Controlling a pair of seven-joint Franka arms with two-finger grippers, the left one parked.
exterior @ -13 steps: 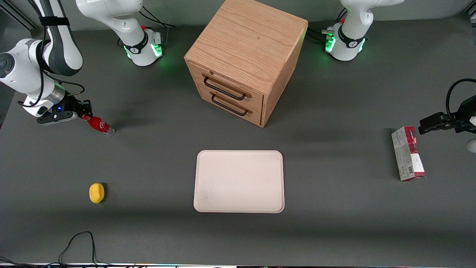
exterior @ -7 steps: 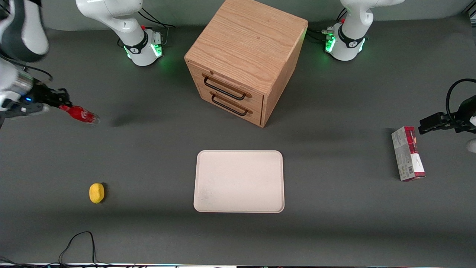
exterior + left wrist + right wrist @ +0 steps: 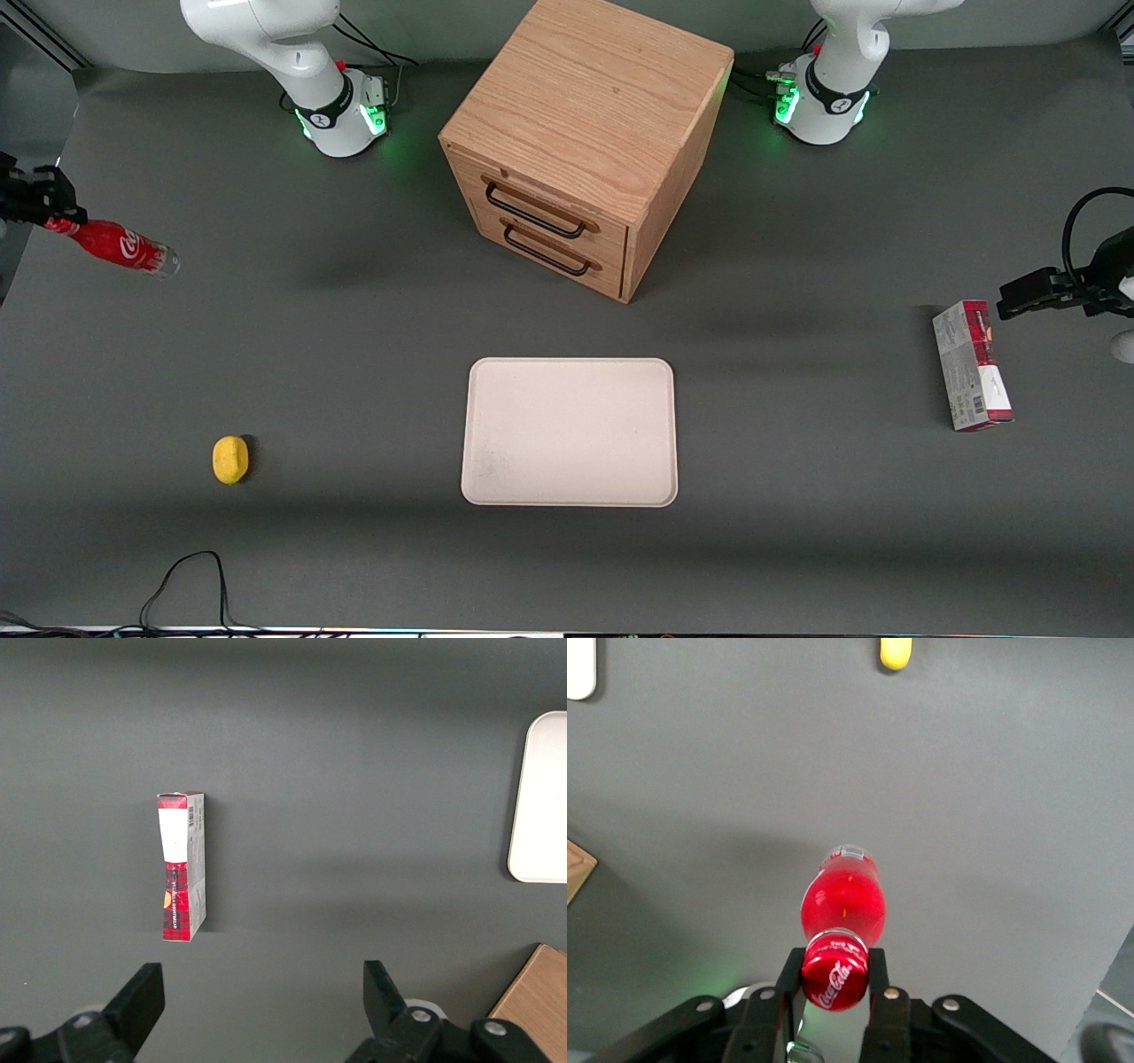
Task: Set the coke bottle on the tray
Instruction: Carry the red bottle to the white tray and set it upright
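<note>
My right gripper [image 3: 55,213] is at the working arm's end of the table, lifted above it, and is shut on the red cap of the coke bottle [image 3: 120,247]. The bottle hangs tilted, its clear base pointing toward the table's middle. In the right wrist view the gripper [image 3: 835,970] clamps the cap between both fingers, and the bottle [image 3: 842,899] hangs over the bare grey table. The cream-beige tray [image 3: 569,431] lies flat in the middle of the table, nearer the front camera than the drawer cabinet. A corner of the tray [image 3: 579,665] shows in the right wrist view.
A wooden two-drawer cabinet [image 3: 580,142] stands farther from the front camera than the tray. A yellow lemon [image 3: 230,459] lies toward the working arm's end, also in the right wrist view [image 3: 896,651]. A red-and-white carton [image 3: 972,365] lies toward the parked arm's end.
My right gripper has lifted the coke bottle off the table and carried it outward toward the working arm's end, almost out of the front view.
</note>
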